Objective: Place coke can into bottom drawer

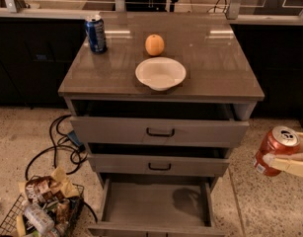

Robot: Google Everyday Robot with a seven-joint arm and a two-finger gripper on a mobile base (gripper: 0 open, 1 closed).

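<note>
The coke can, red with a silver top, hangs at the right edge of the camera view, level with the middle drawer. My gripper is shut on it, a pale finger crossing its front. The can is to the right of the cabinet and above the floor. The bottom drawer is pulled out, a wide shallow grey tray with nothing in it, down and left of the can.
On the cabinet top stand a blue soda can, an orange and a white bowl. The two upper drawers are slightly open. Black cables and a wire basket of trash lie on the floor at left.
</note>
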